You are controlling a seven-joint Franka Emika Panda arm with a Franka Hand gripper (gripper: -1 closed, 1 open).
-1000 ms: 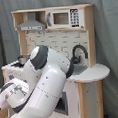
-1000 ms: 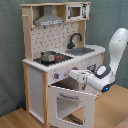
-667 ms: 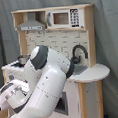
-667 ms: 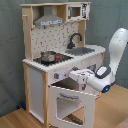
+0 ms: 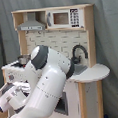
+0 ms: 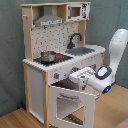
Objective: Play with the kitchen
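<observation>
The kitchen (image 6: 37, 80) of white panels and light wood stands in both exterior views, with a hood (image 6: 50, 20), a black faucet (image 6: 75, 39), a grey sink (image 6: 82, 50) and a small pot (image 6: 48, 56) on the hob. Its windowed oven door (image 6: 90, 107) hangs open, tilted outward. My gripper (image 6: 74, 80) sits at the right-hand stove knob, above the open door. In the first exterior view my arm (image 5: 46, 81) covers the oven front, while the kitchen (image 5: 83, 23), the pot (image 5: 23, 59) and the faucet (image 5: 79, 49) show behind it.
A toy microwave (image 5: 62, 17) sits on the upper shelf. A rounded counter (image 5: 93, 72) juts out at the first exterior view's right. The kitchen stands on a wooden floor (image 6: 15, 120), with a grey curtain (image 6: 10, 45) behind it.
My gripper has turned slightly in place at the right-hand stove knob. The oven door stays open at about the same tilt.
</observation>
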